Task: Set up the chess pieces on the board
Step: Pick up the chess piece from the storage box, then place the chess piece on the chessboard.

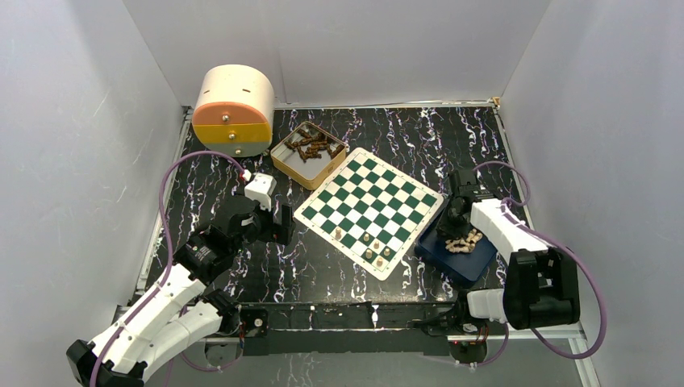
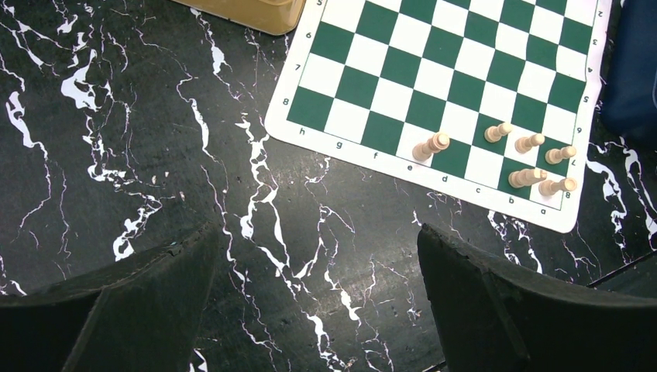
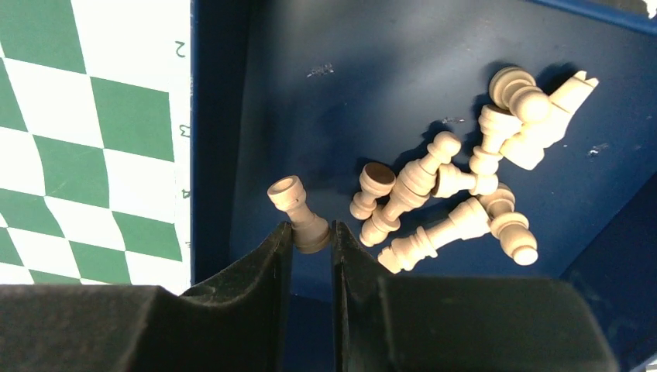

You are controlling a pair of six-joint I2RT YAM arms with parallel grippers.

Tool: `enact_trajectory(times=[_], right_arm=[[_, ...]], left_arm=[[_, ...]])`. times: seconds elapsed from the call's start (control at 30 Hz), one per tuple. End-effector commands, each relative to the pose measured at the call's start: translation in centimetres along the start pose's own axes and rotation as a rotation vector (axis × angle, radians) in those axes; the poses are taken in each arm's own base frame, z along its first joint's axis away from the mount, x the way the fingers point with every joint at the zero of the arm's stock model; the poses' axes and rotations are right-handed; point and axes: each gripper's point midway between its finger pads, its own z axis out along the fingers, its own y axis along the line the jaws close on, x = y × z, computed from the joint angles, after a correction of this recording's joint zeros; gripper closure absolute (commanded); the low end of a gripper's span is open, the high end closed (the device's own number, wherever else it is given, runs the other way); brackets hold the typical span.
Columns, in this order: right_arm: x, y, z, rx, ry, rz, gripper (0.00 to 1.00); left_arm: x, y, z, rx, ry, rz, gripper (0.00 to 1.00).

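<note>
Table [image 1: 387,129]: dark marbled top, carrying everything listed below
Board [image 1: 369,211]: lying flat and turned cornerwise, one edge sitting just beside the blue tray
Blue tray [image 1: 456,256]: holding the unplaced chess pieces, right arm reaching into it
Left gripper [image 2: 316,248]: hanging over bare table just off the board's lettered edge, jaws spread wide, holding nothing
Right gripper [image 3: 312,240]: pinching the foot of one piece inside the tray, fingers nearly meeting
Loose heap [image 3: 457,194]: tan pieces lying tumbled together, apart from the gripped one
Placed pieces [image 2: 529,142]: a handful standing upright on the squares near the a and b corner
Gripped piece [image 3: 297,203]: castle-topped, leaning toward the tray wall on the board side
Handling, as judged: the hold is sitting low and the piece is tilting, so lifting straight and slowly until clearing the wall, then lowering onto a free square away from the standing ones, is looking wisest
Writing: letters a to h and rank numbers running along the white border; no brand showing
</note>
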Motion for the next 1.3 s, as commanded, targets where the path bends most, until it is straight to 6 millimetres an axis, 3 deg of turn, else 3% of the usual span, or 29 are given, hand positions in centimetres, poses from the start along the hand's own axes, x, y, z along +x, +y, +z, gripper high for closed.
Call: enact_trajectory(times=[0.0,0.2,0.4,0.5,0.87,1.07,1.27], right_arm=[[-2.3,0.7,-2.7,-0.027,-0.078,0.017,0.75],[-3.3,1.9,-5.8,-0.11,-0.13,-0.003,0.75],[-3.8,5.0,-8.8,-0.313,-0.189,-0.073,0.75],[-3.2,7.1,-9.9,-0.419,-0.19,-0.134,0.75],[3.2,16.9,-16.2,-0.832,-0.256,-0.48,0.76],[6.8,20.1,-18.6,-0.943,-0.264,-0.613,0.77],[9.7,22.6,-19.6,-0.985,-0.26,-0.691,0.77]], left_arm=[[-0.3,0.0,-0.1,-0.013,0.002,-0.03,0.05],[-1.5,-1.1,-0.4,-0.013,0.077,-0.129,0.09],[-4.1,-5.6,-0.1,0.143,0.142,-0.299,0.21],[-4.9,-8.0,0.5,0.244,0.176,-0.375,0.27],[-8.5,-13.2,2.3,0.46,0.22,-0.523,0.37],[-9.7,-15.2,2.6,0.558,0.246,-0.61,0.4],[-8.9,-16.1,3.0,0.599,0.306,-0.659,0.47]])
